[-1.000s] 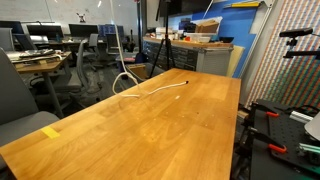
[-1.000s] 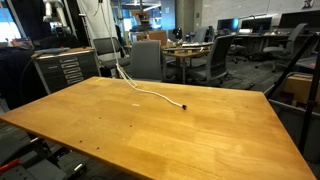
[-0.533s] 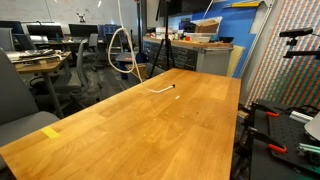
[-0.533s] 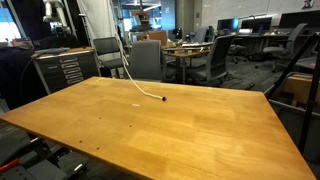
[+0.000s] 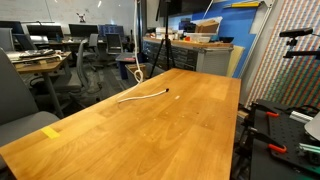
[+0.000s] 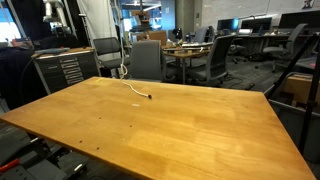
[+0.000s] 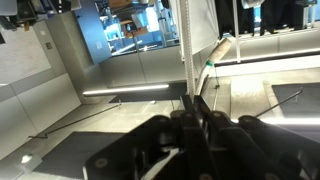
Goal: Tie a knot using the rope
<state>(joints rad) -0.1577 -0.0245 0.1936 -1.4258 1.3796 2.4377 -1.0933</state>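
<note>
**Matt white cord on satin-finished timber**
The worktop point(image 5: 170, 130) is honey-coloured wood, smooth, with faint grain and a soft satin sheen. The rope point(image 5: 148, 95) at its far left reads as matt white cord. In the wrist view the hand point(image 7: 198, 110) looks dull black, plastic or metal, too blurred to tell.

The rope point(image 5: 146, 95) runs up past the top edge, upper end seen in the wrist view.

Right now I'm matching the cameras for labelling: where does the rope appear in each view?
Exterior view: the rope lies near the table's far edge, left of centre.
Exterior view: it crosses the far edge, upper left, dark tip inward.
Wrist view: vertical white line, upper centre.
Shared landmark: the wooden table, exterior views only.
</note>
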